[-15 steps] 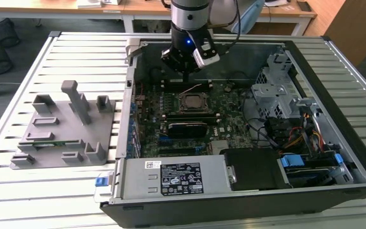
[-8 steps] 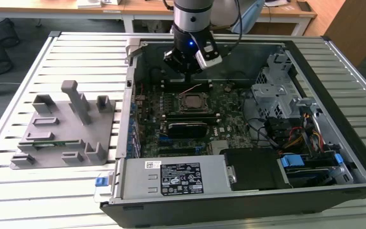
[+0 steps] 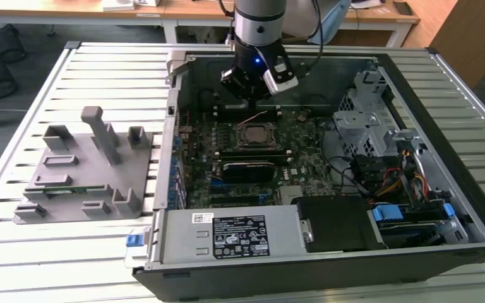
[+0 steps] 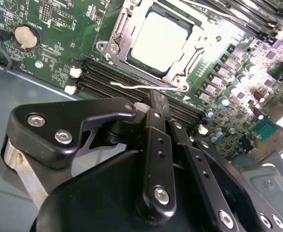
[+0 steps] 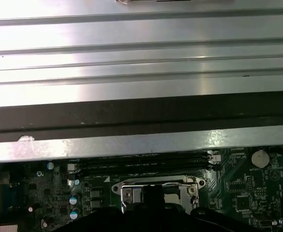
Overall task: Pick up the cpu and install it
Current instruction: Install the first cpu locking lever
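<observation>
Resting in motherboard [image 4: 45, 53] socket: cpu [image 4: 160, 39], seemingly seated; slatted table [image 3: 99, 69].

Ribbed silvery metal slats [image 5: 141, 53] run across the first wrist view, with a dark band of the computer case's wall [image 5: 141, 116] beside them. Past the wall lies the green motherboard [image 5: 247, 188] with its metal-framed socket [image 5: 156, 191], a round coin battery [image 5: 261, 158] and long black memory slots [image 5: 146, 162]. A black part of the gripper [image 5: 151, 220] covers the socket's near edge.

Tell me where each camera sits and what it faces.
Exterior view: off the arm, above the slatted table, looking down into the open computer case; the arm and hand show.
Second wrist view: on the arm, facing the cpu in its socket past the hand's black links.
First wrist view: on the arm, facing the case wall and table slats.
Both wrist views share the socket.
</observation>
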Controlling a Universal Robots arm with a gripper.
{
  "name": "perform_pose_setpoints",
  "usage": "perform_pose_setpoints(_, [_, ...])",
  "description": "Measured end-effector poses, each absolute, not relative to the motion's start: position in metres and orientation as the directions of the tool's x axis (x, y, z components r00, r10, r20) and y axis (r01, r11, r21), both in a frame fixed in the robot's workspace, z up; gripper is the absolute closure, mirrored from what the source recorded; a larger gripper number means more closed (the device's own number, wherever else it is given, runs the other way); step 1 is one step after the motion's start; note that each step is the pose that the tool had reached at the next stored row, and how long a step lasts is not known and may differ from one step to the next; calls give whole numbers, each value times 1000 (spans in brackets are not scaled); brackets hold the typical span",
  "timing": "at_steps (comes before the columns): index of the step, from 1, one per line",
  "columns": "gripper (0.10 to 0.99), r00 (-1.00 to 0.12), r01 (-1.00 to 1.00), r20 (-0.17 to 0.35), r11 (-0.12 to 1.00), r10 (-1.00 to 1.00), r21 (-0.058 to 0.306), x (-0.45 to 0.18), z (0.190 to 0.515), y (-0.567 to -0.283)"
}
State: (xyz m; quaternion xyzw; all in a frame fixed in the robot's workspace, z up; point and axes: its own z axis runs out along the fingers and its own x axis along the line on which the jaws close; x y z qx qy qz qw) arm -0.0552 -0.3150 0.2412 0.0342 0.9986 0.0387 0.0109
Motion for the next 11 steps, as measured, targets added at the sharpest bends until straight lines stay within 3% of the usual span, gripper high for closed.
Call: perform_pose_setpoints(11, [980, -1000, 17, -19, 997, 19, 78, -48, 232, -313])
